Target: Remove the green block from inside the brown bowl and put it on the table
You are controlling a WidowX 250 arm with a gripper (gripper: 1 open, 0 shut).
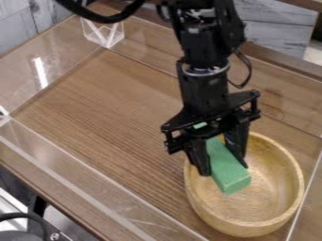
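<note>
My black gripper (216, 156) points steeply down over the left part of the brown bowl (287, 209), a shallow tan wooden bowl at the table's front right. It is shut on the green block (228, 172), a bright green bar held between the two fingers (194, 162). The block hangs tilted, with its lower end low over the bowl's inside. Whether that end touches the bowl cannot be told. The brown wood-grain table (107, 108) stretches to the left of the bowl.
Low clear acrylic walls (51, 141) border the tabletop on the left and front. A small clear acrylic stand (104, 34) sits at the back left corner. The arm's dark body and cables rise behind the bowl at the top.
</note>
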